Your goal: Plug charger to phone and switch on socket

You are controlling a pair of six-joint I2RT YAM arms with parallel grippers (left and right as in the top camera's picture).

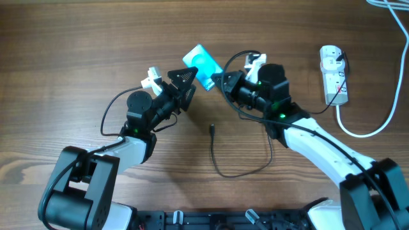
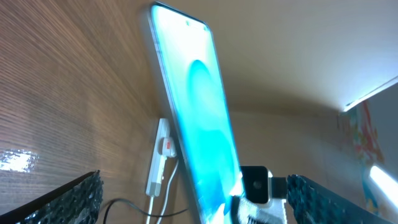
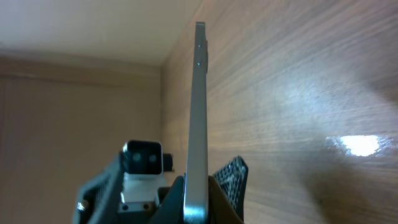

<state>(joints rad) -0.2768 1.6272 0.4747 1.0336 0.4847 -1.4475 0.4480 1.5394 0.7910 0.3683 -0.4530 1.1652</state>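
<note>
The phone [image 1: 200,62], teal screen lit, is held up off the table, tilted. My right gripper [image 1: 219,82] is shut on its lower end; in the right wrist view the phone [image 3: 199,93] stands edge-on, clamped between the fingers [image 3: 198,190]. My left gripper [image 1: 186,82] is open beside the phone; in the left wrist view its jaws [image 2: 196,196] stand wide apart on either side of the phone [image 2: 196,118] without touching it. The charger cable [image 1: 220,167] lies loose on the table, its connector tip [image 1: 212,130] free. The socket [image 1: 333,73] lies at the far right.
The socket's thick white cord [image 1: 383,121] loops along the right edge of the table. The black cable runs under my right arm towards the socket. The socket [image 2: 160,155] and the cable [image 2: 140,208] also show in the left wrist view behind the phone.
</note>
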